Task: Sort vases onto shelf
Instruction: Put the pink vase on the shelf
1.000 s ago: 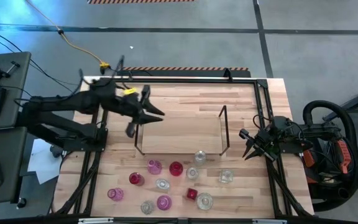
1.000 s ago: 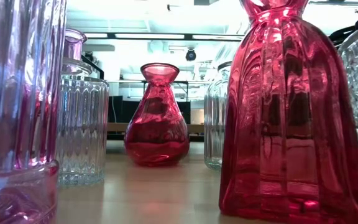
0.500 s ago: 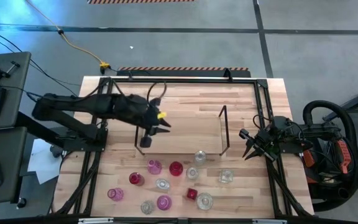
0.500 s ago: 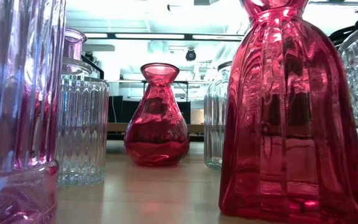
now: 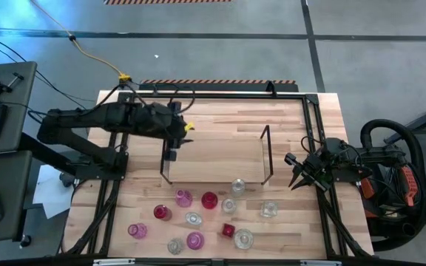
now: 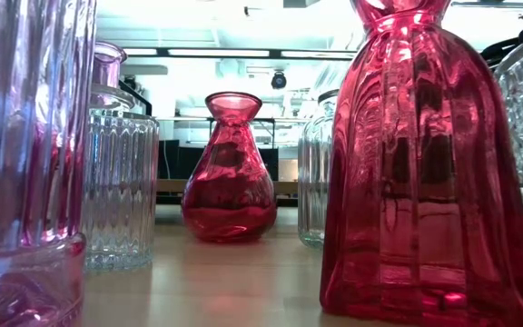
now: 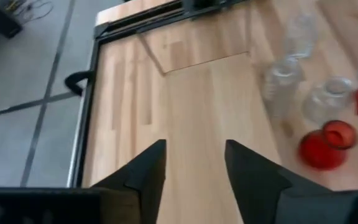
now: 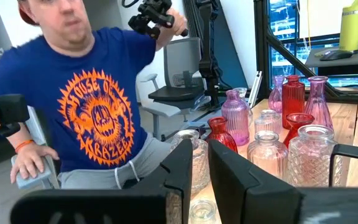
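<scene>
- The shelf (image 5: 217, 155) was pale wood with thin dark wire ends.
- The vases (image 5: 198, 214) came in pink, red and clear glass (several ribbed).
- The nearest vase (image 6: 429, 173) was pink-purple with vertical ribs.
- A person's shirt (image 8: 95, 109) was blue with an orange sunburst print.

Wooden table with a shelf and a cluster of glass vases

The light-wood table (image 5: 287, 118) carries a low shelf (image 5: 217, 159), a pale board with thin dark wire frames at both ends, set near the middle. The board's top is bare. Beside the shelf's near edge, pink, red and clear vases (image 5: 198, 214) stand upright in a loose group directly on the tabletop.
</scene>
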You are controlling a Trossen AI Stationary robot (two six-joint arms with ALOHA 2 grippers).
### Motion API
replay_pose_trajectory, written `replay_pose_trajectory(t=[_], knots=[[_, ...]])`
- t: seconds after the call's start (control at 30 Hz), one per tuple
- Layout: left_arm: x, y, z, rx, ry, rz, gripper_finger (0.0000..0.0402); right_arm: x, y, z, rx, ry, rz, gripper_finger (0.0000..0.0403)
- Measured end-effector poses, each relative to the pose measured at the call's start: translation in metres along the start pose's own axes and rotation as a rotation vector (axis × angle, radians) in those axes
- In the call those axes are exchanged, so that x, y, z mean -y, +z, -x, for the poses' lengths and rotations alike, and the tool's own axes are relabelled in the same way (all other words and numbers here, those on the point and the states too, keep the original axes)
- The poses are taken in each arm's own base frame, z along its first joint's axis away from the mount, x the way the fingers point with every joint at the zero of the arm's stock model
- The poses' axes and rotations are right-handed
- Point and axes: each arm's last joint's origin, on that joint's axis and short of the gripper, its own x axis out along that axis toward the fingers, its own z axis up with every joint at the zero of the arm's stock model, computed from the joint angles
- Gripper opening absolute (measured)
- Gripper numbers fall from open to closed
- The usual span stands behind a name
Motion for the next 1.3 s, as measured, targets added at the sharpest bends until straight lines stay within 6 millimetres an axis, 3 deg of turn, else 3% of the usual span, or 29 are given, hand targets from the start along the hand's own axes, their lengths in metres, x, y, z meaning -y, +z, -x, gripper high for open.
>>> replay_pose_trajectory(t=[0.13,0.3,0.5,0.7,0.93,1.3], knots=[[-0.01,-0.006,-0.002,-0.034,-0.024,0.119,0.0203,0.0,0.0,0.0,0.0,0.0,0.0,0.0048],[-0.007,-0.019,-0.009,-0.18,-0.11,0.243,0.0226,0.0,0.0,0.0,0.0,0.0,0.0,0.0048],[0.006,-0.029,-0.02,-0.361,-0.292,0.375,0.0229,0.0,0.0,0.0,0.0,0.0,0.0,0.0048],[0.027,-0.024,-0.017,-0.404,-0.512,0.528,0.0228,0.0,0.0,0.0,0.0,0.0,0.0,0.0048],[0.06,-0.02,-0.005,-0.422,-0.543,0.37,0.0216,0.0,0.0,0.0,0.0,0.0,0.0,0.0048],[0.093,-0.019,0.006,-0.361,-0.341,0.057,0.0215,0.0,0.0,0.0,0.0,0.0,0.0,0.0048]])
